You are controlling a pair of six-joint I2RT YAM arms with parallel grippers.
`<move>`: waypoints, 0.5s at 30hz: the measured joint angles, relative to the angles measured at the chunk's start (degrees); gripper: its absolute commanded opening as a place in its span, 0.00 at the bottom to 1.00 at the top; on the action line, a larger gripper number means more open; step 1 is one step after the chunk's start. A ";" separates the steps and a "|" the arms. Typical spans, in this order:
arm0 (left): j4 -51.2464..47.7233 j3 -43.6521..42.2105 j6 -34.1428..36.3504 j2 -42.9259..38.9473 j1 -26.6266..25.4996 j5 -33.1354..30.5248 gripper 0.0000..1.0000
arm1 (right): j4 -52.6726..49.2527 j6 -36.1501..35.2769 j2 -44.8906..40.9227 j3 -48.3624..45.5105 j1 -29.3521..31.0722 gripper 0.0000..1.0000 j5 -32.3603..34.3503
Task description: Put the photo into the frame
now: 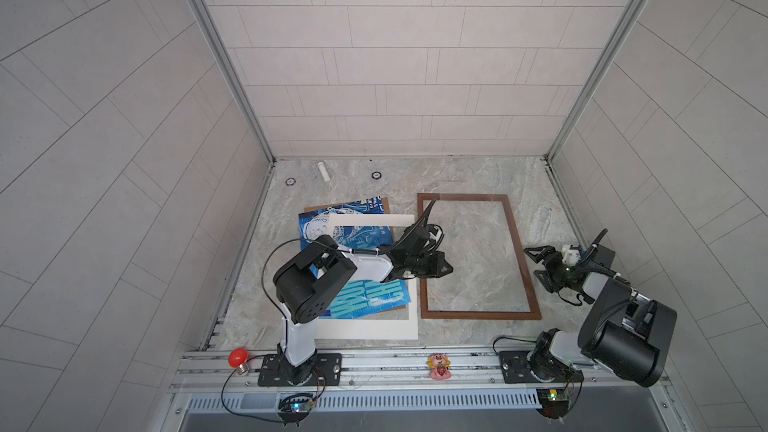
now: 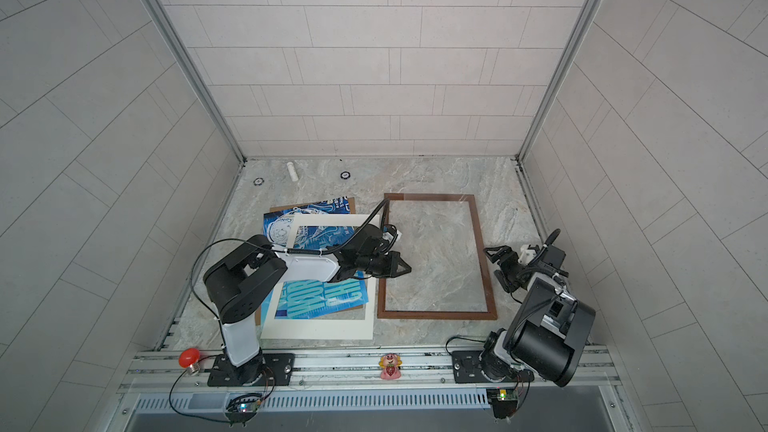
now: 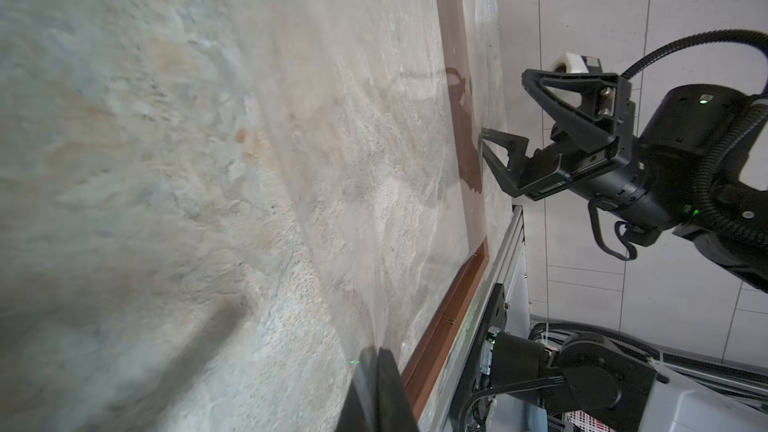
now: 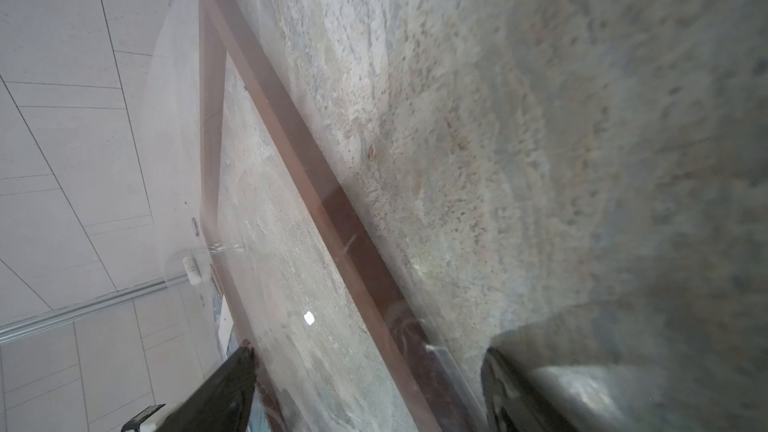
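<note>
Closed tight, the left claw sits over the frame's rail on the left arm's side and seems to pinch the edge of a clear pane. That pane hangs tilted above the frame opening. The right claw stands open at the opposite rail with the pane's edge between its fingers, gripping nothing.

The photo is not in the frame yet. It lies flat just beside the frame on the left arm's side, skewed in a loose stack. It is a blue poster with a white helmet drawing at the end far from the robot base and pale teal block letters at the near end. The left arm covers its middle.

A cream mat lies on top of it, so much of the print shows only through the mat's window. A brown backing board peeks out underneath at the far corner.

The frame is thin dark brown wood, flat on the worktop, and its opening shows only bare marbled surface. As I judge it, the work is at an early stage. The pane is probably being handled first, and the mat, photo and backing have yet to be carried across to the frame and squared up.
</note>
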 measured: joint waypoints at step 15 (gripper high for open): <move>4.04 -2.89 -3.34 0.59 -0.35 -0.79 0.00 | -4.15 -3.80 -1.53 0.79 3.76 0.81 3.65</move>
